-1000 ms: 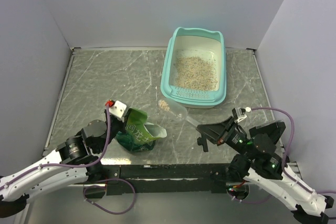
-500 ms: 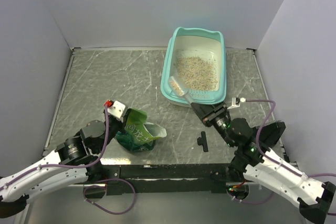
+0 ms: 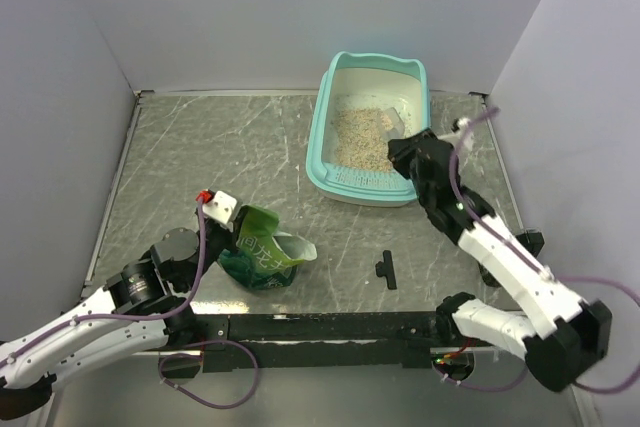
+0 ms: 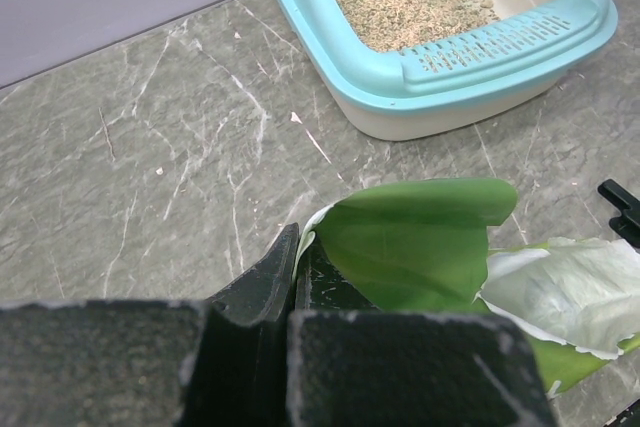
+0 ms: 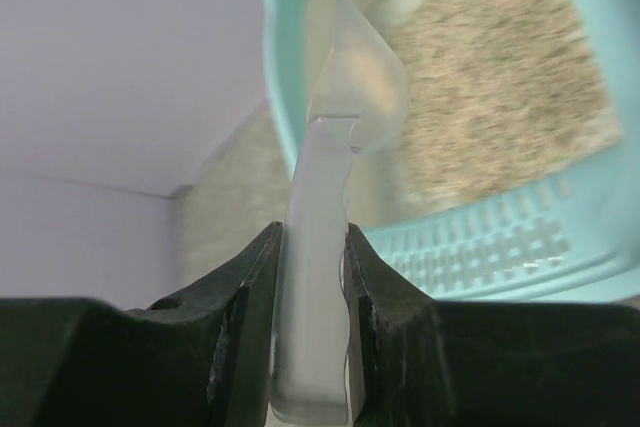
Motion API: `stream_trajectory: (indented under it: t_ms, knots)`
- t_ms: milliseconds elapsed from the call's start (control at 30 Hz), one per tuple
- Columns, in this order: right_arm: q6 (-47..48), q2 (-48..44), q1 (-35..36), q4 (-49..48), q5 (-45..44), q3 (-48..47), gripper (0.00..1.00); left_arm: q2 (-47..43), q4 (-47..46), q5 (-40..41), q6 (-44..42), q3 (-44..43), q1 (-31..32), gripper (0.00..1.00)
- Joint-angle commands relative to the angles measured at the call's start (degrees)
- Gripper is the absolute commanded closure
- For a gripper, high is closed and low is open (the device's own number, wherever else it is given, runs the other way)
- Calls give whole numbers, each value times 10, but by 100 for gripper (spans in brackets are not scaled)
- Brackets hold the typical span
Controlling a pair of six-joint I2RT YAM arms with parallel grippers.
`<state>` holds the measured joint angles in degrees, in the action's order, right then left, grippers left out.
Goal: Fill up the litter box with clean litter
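A grey, white-veined marble worktop is enclosed by plain pale walls on the left, far and right sides. Near its front edge, left of centre, a crinkled green pouch sits with its mouth open, showing a white lining. A small black piece lies flat to the pouch's right, apart from it. A translucent plastic scoop shows in the right wrist view, handle nearest the camera and bowl pointing away.
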<state>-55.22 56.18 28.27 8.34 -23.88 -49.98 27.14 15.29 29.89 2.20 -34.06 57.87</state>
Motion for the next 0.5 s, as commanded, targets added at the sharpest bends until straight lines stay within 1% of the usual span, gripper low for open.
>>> stream_trajectory:
  t_ms: [0,33,67,100,133,167,200,233,267,300,367,400,467]
  knots:
    - [173,113,-22,93,-14,-122,100,-5,-14,-5,3,-8,-6,99]
    - [188,138,-33,147,-6,-182,100,-5,-14,-7,4,-9,-7,99]
    - [213,165,-40,183,10,-215,100,-5,-11,-8,4,-10,-7,99]
    - [226,211,-44,211,18,-245,100,-4,-9,-9,7,-12,-7,99]
    - [241,231,-51,258,24,-299,100,-5,-10,-13,6,-12,-8,99]
    - [271,248,-52,280,24,-324,100,-6,-10,-13,5,-11,-9,99]
    - [281,282,-52,303,23,-373,100,-7,-9,-16,7,-11,-9,99]
    - [293,295,-52,342,23,-395,100,-8,-10,-19,6,-11,-10,99]
    - [321,316,-52,351,34,-411,100,-9,-11,-19,6,-11,-9,99]
    - [328,327,-52,366,35,-442,100,-10,-10,-21,6,-11,-9,99]
    - [347,354,-51,412,31,-474,100,-12,-11,-24,7,-11,-11,99]
    - [353,359,-51,422,28,-496,100,-12,-11,-24,7,-11,-11,99]
    - [362,360,-49,431,27,-506,100,-13,-10,-25,7,-11,-11,99]
